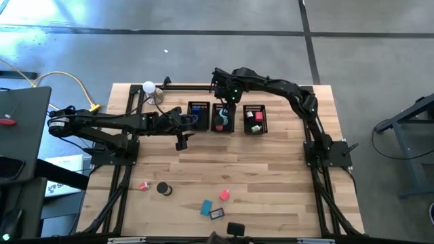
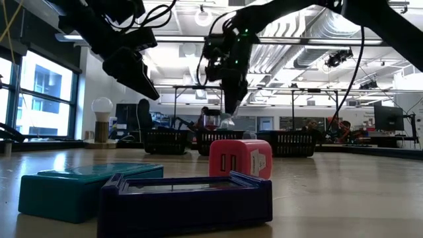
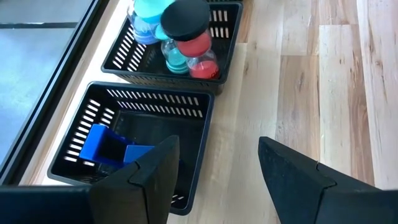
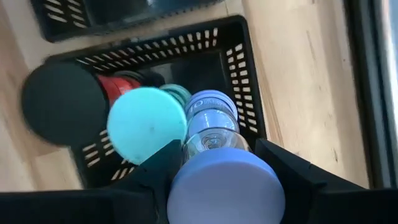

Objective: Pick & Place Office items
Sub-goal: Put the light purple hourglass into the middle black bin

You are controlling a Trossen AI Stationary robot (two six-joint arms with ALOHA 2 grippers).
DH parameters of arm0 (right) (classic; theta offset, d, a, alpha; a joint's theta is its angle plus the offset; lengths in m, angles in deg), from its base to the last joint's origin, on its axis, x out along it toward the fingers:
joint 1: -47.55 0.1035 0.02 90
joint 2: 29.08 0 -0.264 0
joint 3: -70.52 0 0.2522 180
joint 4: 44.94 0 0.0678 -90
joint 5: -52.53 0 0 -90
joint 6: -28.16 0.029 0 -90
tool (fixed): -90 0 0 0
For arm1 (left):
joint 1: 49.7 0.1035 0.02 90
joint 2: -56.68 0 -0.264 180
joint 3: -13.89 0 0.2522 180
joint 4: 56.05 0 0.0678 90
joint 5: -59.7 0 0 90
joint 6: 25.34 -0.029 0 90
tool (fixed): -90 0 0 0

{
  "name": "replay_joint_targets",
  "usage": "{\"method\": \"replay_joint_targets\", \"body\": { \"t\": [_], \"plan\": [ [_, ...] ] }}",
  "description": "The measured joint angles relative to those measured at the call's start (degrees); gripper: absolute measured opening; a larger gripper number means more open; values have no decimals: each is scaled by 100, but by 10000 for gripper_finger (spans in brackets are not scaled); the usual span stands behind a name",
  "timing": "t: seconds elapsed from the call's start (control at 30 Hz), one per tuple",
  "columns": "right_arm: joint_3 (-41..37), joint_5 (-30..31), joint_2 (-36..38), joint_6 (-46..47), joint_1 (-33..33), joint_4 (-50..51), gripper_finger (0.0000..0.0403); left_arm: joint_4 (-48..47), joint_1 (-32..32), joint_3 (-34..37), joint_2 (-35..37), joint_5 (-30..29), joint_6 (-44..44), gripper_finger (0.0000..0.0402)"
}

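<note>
Right wrist view, right hand [image 4: 214, 177] clasping clear lavender-capped bottle [image 4: 217, 168]

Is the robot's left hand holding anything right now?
No, the left hand is open and empty, hovering beside the bin with blue pieces.

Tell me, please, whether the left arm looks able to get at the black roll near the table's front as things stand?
Probably yes. The left gripper is open and empty beside the left bin, and the black roll lies alone on bare table on that arm's side, nothing covering it.
</note>
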Motion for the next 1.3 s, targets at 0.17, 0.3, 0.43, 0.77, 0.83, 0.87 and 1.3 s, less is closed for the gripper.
{"method": "replay_joint_targets", "body": {
  "t": [0.17, 0.3, 0.43, 0.77, 0.83, 0.87, 1.3],
  "plan": [
    [9, -30, -65, -3, -65, -12, 178, 0, 0, 0, 0, 0, 0, 211],
    [9, -72, -74, 9, -71, -94, 178, -13, 0, 2, 0, 2, 0, 211],
    [10, -86, -122, 30, -113, -69, 178, -23, 0, 2, 0, 2, 0, 211],
    [11, -11, -113, 136, -75, 13, 178, -52, 0, 2, 0, 2, -2, 211],
    [10, -7, -95, 134, -77, 60, 178, -52, 0, 2, 0, 2, -2, 211],
    [9, 19, -86, 132, -77, 96, 178, -51, 0, 2, 0, 2, -2, 211],
    [7, 312, -74, 129, -38, 326, 178, -50, 0, 2, 0, 4, -81, 211]
  ]
}}
